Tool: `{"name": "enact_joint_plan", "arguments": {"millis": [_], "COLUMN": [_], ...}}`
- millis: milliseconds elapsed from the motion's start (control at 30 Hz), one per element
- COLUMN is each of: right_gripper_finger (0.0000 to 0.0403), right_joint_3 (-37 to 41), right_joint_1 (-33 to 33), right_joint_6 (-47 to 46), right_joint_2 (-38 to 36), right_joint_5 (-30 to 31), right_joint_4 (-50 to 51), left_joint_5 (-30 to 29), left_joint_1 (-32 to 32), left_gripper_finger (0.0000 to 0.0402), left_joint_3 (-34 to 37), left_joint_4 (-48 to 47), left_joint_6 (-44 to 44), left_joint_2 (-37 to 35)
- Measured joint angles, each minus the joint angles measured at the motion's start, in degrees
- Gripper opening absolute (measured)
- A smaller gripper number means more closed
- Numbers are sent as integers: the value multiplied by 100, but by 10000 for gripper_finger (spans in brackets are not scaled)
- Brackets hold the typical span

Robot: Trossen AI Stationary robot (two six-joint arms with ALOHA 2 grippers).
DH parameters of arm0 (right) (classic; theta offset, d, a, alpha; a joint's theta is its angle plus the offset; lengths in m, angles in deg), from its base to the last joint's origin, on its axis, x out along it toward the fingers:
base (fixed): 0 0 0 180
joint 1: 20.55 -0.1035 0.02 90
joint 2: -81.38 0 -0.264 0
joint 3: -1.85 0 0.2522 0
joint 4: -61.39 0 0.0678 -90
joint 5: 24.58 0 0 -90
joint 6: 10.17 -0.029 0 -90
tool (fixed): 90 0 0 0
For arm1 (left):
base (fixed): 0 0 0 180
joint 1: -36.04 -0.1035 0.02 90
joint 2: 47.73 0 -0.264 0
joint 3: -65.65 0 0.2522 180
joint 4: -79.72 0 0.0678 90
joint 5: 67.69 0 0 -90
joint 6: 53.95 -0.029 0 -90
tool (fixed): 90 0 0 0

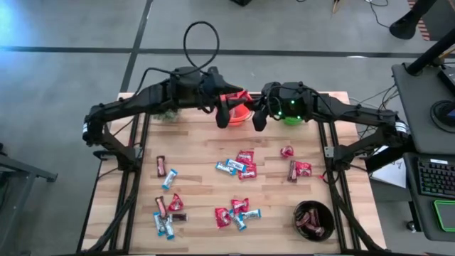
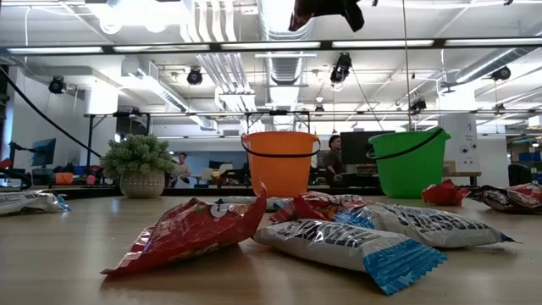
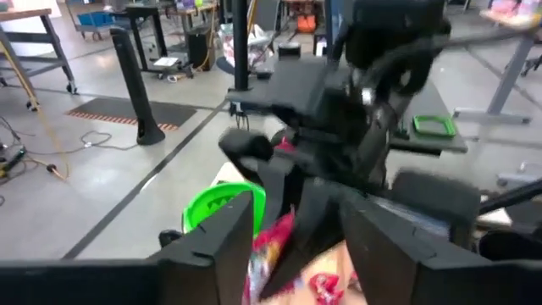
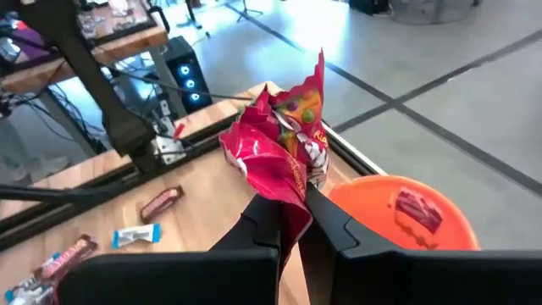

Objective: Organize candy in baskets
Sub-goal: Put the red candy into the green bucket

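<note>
- We have the right gripper [image 4: 292, 222] pinched tight on a crinkled shiny red candy packet [image 4: 284, 148], held up in the air just beside the bright orange plastic pail [image 4: 398, 222] at the far edge of the wooden table [image 1: 199, 192]
- Left gripper [image 3: 296, 233] sits right opposite, fingers spread w/ the same red packet showing in the gap – nothing clamped that we can see
- Packet's long axis runs roughly upright in the right wrist view, one twisted end pointing up and away from the fingers, the lower end caught betw. the pads
- Orange pail already has one red candy [image 4: 415, 207] inside; bright green plastic pail [image 2: 409, 161] stands next to it, black round bowl [image 1: 314, 219] with dark candies sits at the near right corner
- Risks as we judge them:
 - grip is on a thin wrinkled edge – foil could slip out before it's over the pail
 - the two grippers are v. close, so a careless swing could knock them together
 - packet isn't clearly over the pail's mouth yet; letting go early may drop it on the rim or off the table's far edge
- Plenty of red, blue-white and brown candies left on the table
</note>
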Motion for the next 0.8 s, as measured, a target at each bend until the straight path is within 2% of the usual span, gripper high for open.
{"name": "enact_joint_plan", "arguments": {"millis": [100,333,533,800], "right_gripper_finger": [9,9,9,9], "right_joint_3": [-1,-1,-10,-10], "right_joint_1": [132,494,885,1464], "right_joint_6": [23,226,460,732], "right_joint_2": [0,-48,-53,-55], "right_joint_5": [3,-22,-39,-42], "right_joint_4": [256,939,1328,1436], "left_joint_5": [-51,-1045,-1481,-1707], "left_joint_1": [-3,-27,-161,-745], "left_gripper_finger": [181,183,170,154], "left_joint_3": [-245,-769,-923,-567], "left_joint_4": [-304,-1901,-3122,-3418], "left_joint_6": [-200,-631,-806,-1270], "left_joint_2": [5,-2,-6,0]}}
